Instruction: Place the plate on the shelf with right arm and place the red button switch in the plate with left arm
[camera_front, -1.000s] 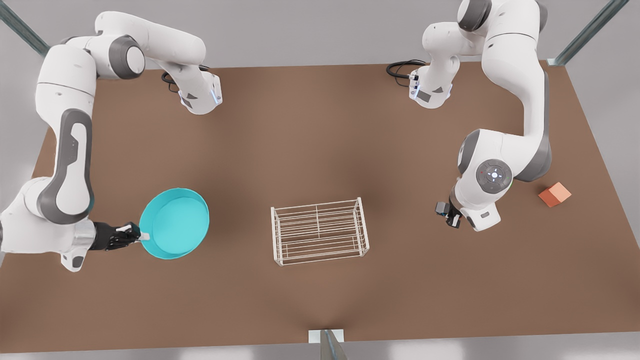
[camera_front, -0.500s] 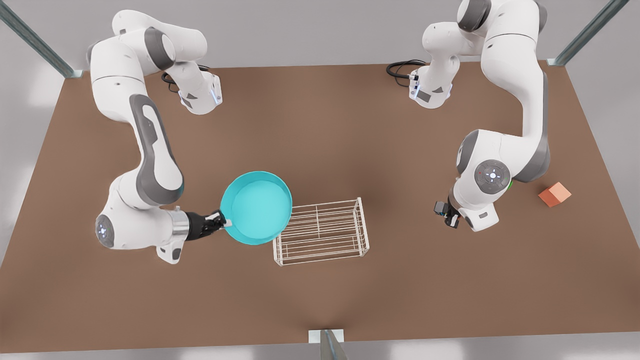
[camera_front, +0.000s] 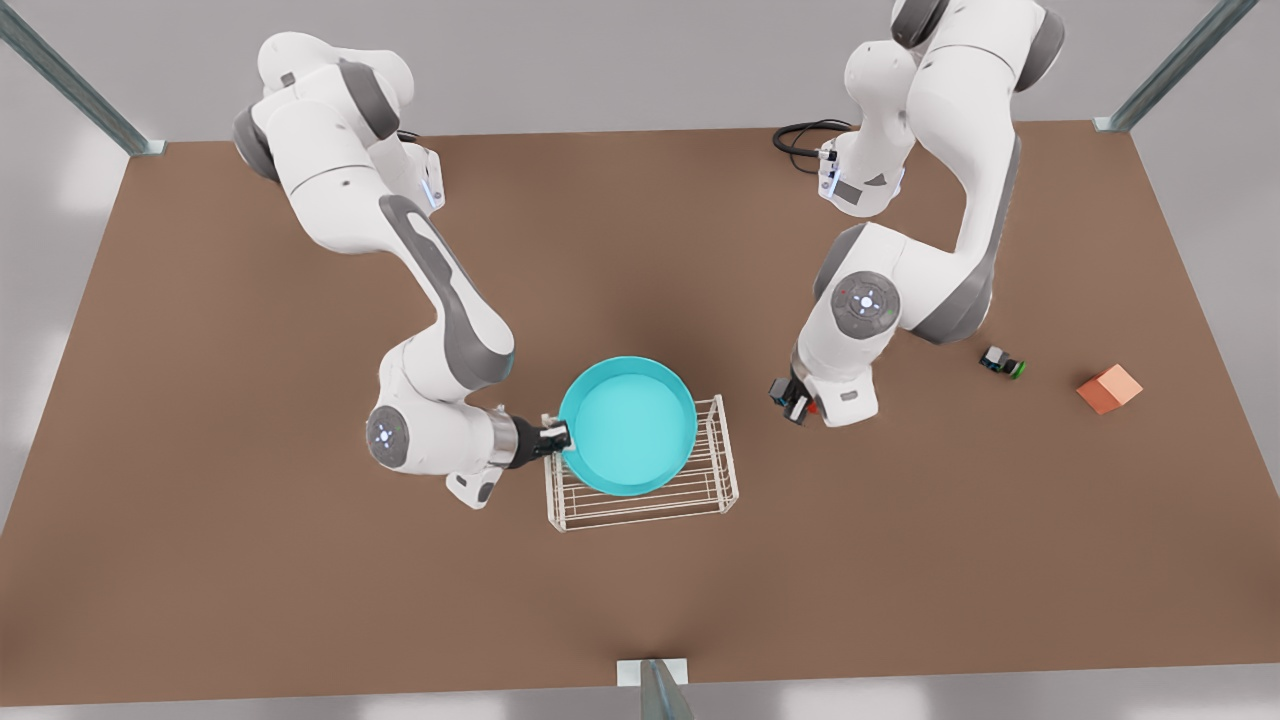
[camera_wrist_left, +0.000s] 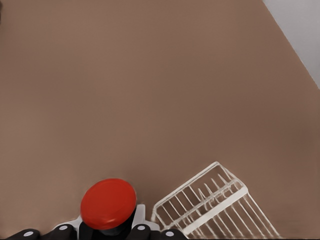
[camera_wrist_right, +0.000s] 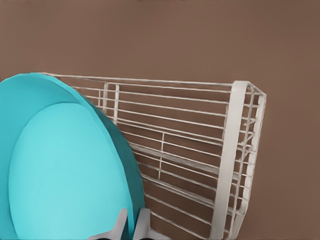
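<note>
Carrying the plate (camera_front: 627, 425) over the shelf (camera_front: 712, 492), the right claw (camera_front: 556, 436) pinches its rim; by the look of it, lowering and releasing come next. Bare tabletop (camera_front: 300, 580) surrounds the rack. Beside it on the front view's right, the left claw (camera_front: 797, 402) grips the red button switch (camera_wrist_left: 108, 204).
</note>
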